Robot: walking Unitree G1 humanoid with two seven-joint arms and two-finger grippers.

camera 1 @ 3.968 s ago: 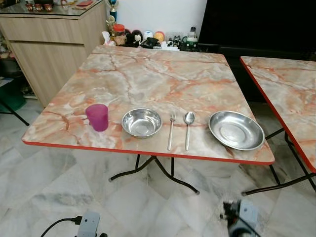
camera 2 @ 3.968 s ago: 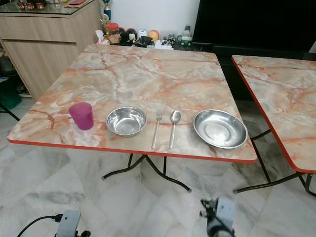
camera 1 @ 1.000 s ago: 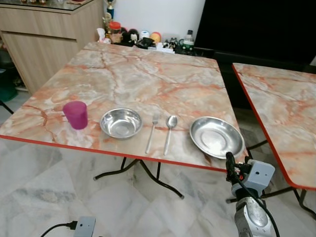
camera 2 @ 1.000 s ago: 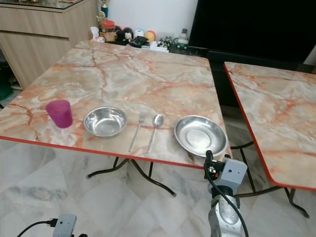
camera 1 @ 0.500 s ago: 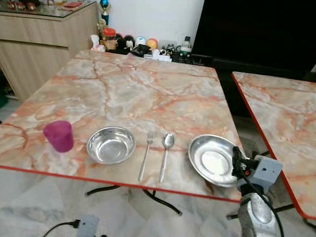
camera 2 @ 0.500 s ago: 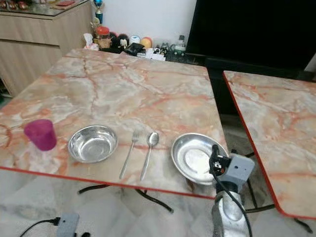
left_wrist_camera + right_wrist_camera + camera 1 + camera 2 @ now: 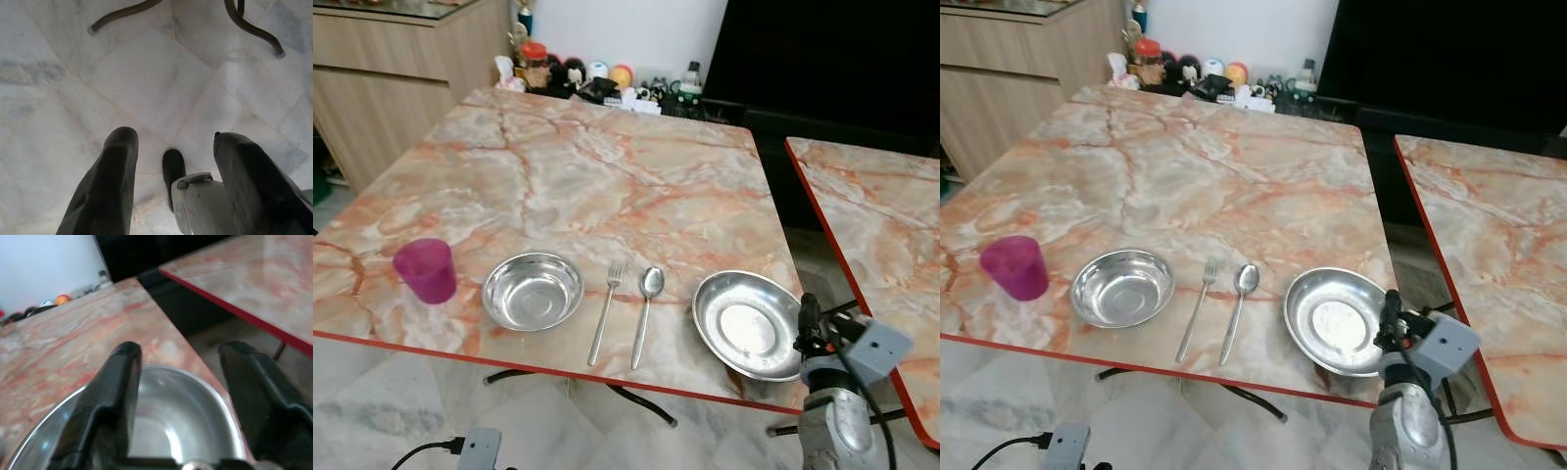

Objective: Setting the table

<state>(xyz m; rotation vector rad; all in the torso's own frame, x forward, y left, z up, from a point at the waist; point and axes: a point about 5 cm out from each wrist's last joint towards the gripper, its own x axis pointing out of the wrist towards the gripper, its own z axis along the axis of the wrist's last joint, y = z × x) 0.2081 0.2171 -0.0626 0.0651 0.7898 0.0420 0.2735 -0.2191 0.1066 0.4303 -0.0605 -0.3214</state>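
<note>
the right tool (image 7: 178, 382) hangs wide open just over the near rim of the plate (image 7: 747, 323), at the table (image 7: 607, 176) front right corner. straddle the rim with one finger inside, one outside, then close squarely. left tool (image 7: 171, 186) idles open over the floor.

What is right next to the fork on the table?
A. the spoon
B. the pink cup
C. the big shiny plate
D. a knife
A. The spoon lies right beside the fork, between the bowl and the plate.

left pincer (image 7: 171, 161) open | above marble floor (image 7: 146, 83) | table legs (image 7: 254, 29) beyond
</note>
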